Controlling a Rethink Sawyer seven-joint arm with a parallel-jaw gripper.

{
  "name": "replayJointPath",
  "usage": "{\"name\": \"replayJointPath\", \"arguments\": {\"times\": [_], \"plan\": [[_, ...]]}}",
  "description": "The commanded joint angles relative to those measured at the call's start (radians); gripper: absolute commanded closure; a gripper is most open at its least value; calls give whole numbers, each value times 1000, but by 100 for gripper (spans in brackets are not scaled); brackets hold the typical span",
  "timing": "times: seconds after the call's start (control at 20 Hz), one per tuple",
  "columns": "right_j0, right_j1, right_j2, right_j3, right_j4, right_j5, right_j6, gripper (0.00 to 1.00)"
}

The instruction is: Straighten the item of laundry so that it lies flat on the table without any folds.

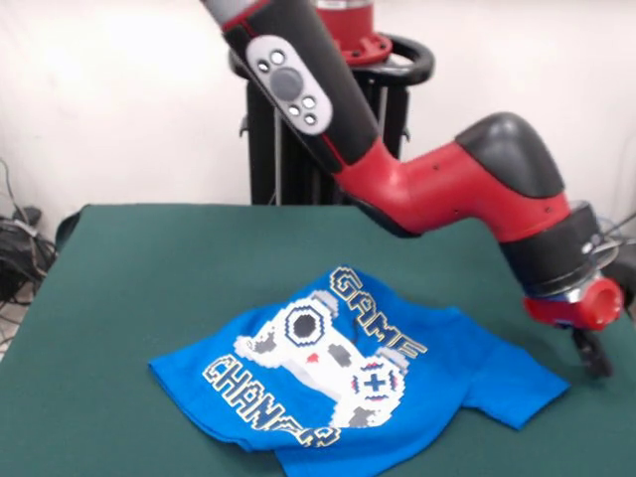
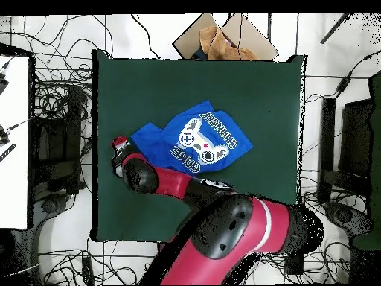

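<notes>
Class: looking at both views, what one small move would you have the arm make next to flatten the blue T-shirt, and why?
Probably lower the pincer onto the nearest sleeve of the T-shirt and draw it outward. The shirt lies rumpled on the table, its printed front humped and tilted, and the pincer hangs just beside that sleeve, apparently not touching cloth.

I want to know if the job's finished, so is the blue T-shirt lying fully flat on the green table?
No: the blue T-shirt is rumpled, its print and lettering buckled by folds, on the green table.
</notes>
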Motion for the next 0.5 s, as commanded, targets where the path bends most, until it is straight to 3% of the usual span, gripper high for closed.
{"name": "replayJointPath", "arguments": {"times": [0.05, 0.25, 0.4, 0.5], "plan": [[93, 34, 68, -28, 154, 90, 228, 100], [138, -4, 16, -54, 246, 144, 209, 100], [229, -188, -219, -4, 371, 299, 136, 100], [298, -239, -380, -23, 407, 383, 68, 100]]}}
